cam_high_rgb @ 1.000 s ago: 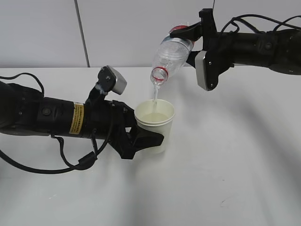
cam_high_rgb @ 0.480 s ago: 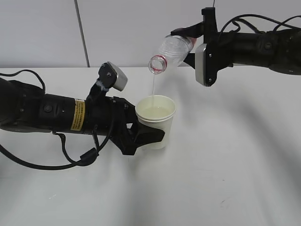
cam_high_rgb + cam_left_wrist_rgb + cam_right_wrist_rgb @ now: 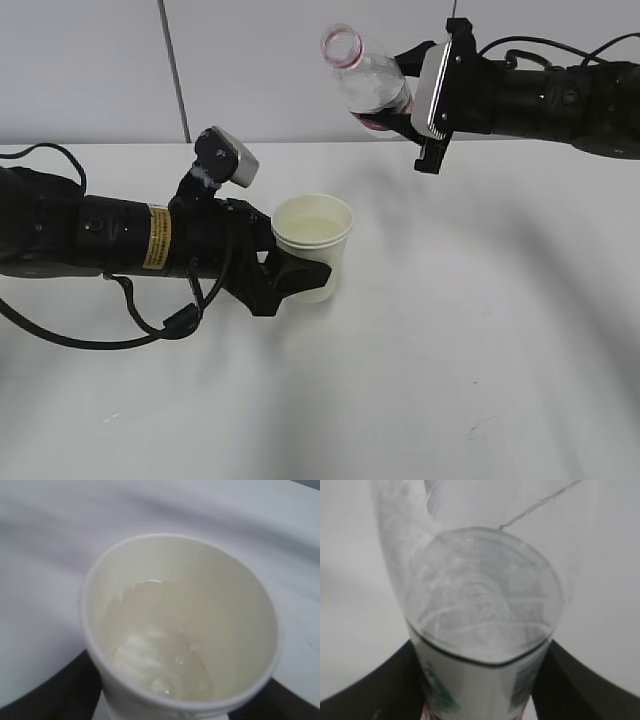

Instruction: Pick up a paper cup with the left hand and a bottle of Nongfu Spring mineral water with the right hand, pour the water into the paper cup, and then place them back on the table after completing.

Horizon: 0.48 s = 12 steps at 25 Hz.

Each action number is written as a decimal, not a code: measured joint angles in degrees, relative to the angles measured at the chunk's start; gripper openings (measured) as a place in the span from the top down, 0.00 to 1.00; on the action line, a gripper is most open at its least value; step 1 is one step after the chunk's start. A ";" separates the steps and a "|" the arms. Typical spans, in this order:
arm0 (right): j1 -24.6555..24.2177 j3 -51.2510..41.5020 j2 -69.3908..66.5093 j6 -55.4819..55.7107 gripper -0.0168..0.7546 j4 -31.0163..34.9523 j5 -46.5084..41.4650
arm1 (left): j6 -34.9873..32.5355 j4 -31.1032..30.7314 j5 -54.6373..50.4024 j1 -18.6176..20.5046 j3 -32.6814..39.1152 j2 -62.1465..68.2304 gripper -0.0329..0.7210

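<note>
Left pincer [image 3: 292,282] clasps smooth round paper cup [image 3: 312,247]; right pincer [image 3: 392,92] clasps clear ribbed bottle [image 3: 366,75]

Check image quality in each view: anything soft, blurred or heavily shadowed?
Exterior view: sharp, with soft shadows on the white table. Left wrist view: the white paper cup looks soft, with a dark corner below. Right wrist view: the clear plastic bottle fills the frame, hazy, label print blurred.
</note>
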State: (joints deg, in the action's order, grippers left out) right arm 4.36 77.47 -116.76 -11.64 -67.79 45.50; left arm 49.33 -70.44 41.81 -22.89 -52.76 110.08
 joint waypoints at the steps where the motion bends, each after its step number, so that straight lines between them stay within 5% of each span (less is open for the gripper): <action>1: 0.00 0.00 0.00 3.83 0.44 0.00 0.00 | 0.00 0.12 -0.11 0.29 0.00 0.00 0.36; 12: 0.00 0.00 -0.84 36.76 0.44 0.83 -0.11 | -7.50 3.18 -1.69 1.17 -0.07 0.11 0.36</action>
State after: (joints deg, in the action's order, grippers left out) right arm 4.36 77.47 -117.60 25.12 -66.96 45.39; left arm 41.83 -67.26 40.11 -21.71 -52.83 110.20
